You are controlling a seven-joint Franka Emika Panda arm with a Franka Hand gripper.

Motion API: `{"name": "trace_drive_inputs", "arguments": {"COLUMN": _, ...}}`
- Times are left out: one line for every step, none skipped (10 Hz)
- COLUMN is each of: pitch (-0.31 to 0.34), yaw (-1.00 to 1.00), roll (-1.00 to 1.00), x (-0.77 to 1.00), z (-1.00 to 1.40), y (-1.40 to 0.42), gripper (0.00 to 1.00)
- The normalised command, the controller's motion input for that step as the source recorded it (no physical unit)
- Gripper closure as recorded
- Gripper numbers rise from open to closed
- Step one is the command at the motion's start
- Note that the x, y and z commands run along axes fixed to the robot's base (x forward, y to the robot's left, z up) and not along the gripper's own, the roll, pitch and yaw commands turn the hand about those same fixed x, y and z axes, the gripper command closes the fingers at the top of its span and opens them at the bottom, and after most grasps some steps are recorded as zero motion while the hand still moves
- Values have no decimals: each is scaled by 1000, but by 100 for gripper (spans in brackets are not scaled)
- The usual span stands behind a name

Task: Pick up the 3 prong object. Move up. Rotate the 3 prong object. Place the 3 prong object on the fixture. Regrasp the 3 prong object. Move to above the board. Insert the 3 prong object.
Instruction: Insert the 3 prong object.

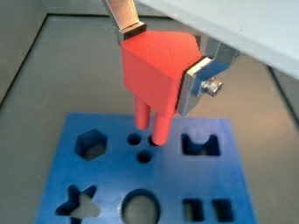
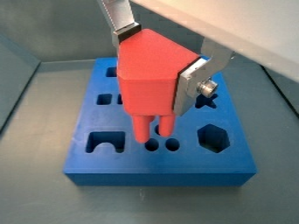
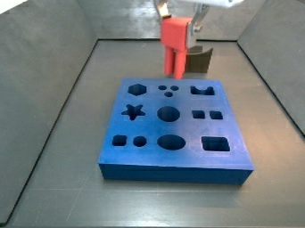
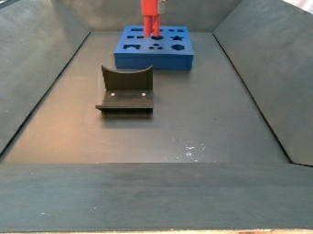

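My gripper is shut on the red-orange 3 prong object, which hangs upright with its prongs pointing down. The prongs hover just above the blue board, over a cluster of small round holes. In a wrist view the gripper holds the object above the holes of the board. In a side view the object is held by the gripper over the board's far edge. In a side view the object is above the board, and the dark fixture stands apart, nearer the camera.
The board carries star, hexagon, round and square cut-outs. Grey walls enclose the dark floor. The fixture also shows behind the object in a side view.
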Motion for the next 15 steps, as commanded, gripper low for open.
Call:
{"name": "trace_drive_inputs", "arguments": {"pitch": 0, "yaw": -429, "roll": 94, "x": -171, "z": -526, "y": -206, "gripper": 100}}
{"name": "trace_drive_inputs", "arguments": {"pitch": 0, "yaw": 0, "roll": 0, "x": 23, "z": 0, "y": 0, "gripper": 100}}
{"name": "trace_drive_inputs", "arguments": {"pitch": 229, "yaw": -360, "roll": 149, "x": -11, "z": -277, "y": 54, "gripper": 100}}
{"name": "trace_drive_inputs", "arguments": {"pitch": 297, "yaw": -623, "roll": 234, "x": -94, "z": -291, "y": 46, "gripper": 100}}
{"name": "trace_drive_inputs", "arguments": {"pitch": 183, "yaw": -414, "roll": 63, "x": 0, "z": 0, "y": 0, "gripper": 100}}
{"name": "trace_drive_inputs", "arguments": {"pitch": 0, "yaw": 0, "roll": 0, "x": 20, "z": 0, "y": 0, "gripper": 100}}
{"name": "trace_drive_inputs", "arguments": {"pitch": 51, "yaw": -346, "roll": 29, "x": 89, "z": -106, "y": -11, "gripper": 100}}
{"name": "trace_drive_inputs", "arguments": {"pitch": 0, "yaw": -297, "roll": 0, "x": 323, "z": -97, "y": -51, "gripper": 100}}
{"name": "trace_drive_inputs", "arguments": {"pitch": 0, "yaw": -26, "roll": 0, "x": 143, "z": -3, "y": 0, "gripper": 100}}
{"name": "trace_drive_inputs", "arguments": {"pitch": -6, "yaw": 0, "roll": 0, "x": 40, "z": -31, "y": -20, "gripper": 100}}
{"name": "trace_drive_inputs", "arguments": {"pitch": 0, "yaw": 0, "roll": 0, "x": 34, "z": -34, "y": 0, "gripper": 100}}
{"name": "trace_drive_inputs", "arguments": {"pitch": -9, "yaw": 0, "roll": 0, "x": -11, "z": -157, "y": 0, "gripper": 100}}
{"name": "trace_drive_inputs", "arguments": {"pitch": 0, "yaw": -63, "roll": 43, "x": -57, "z": -306, "y": 31, "gripper": 100}}
{"name": "trace_drive_inputs", "arguments": {"pitch": 40, "yaw": -171, "roll": 114, "x": -14, "z": -343, "y": 31, "gripper": 100}}
{"name": "trace_drive_inputs", "arguments": {"pitch": 0, "yaw": -200, "roll": 243, "x": 0, "z": -497, "y": 0, "gripper": 100}}
